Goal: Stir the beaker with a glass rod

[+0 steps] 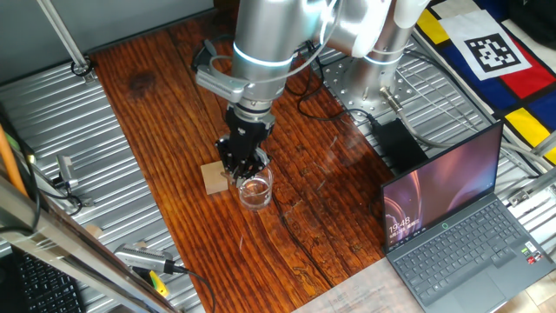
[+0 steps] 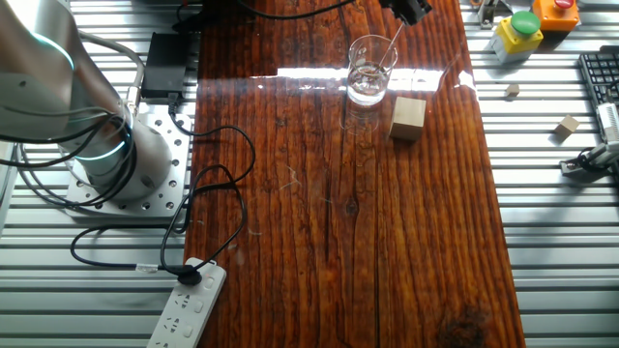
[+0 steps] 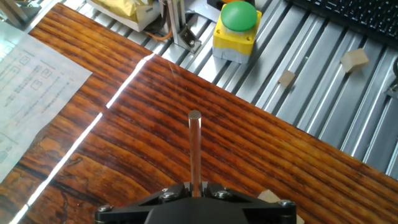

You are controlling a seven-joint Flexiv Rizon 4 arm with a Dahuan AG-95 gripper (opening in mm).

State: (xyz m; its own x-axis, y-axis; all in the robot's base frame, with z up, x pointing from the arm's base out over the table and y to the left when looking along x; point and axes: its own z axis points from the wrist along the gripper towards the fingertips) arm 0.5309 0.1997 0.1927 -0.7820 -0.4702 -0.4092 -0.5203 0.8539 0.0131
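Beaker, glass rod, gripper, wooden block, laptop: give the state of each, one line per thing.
beaker: upright, rod tip inside.
glass rod: held in the gripper, slanted into the beaker.
gripper: shut on the glass rod.
tan wooden block: beside the beaker.
laptop: open, screen on.

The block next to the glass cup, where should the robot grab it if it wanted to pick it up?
Probably from straight above, pinching two opposite flat sides of the block. It sits flat on the table with its top free. The beaker stands close beside it, so the fingers had better close on the sides that do not face the beaker. Right now the gripper is shut on the rod.
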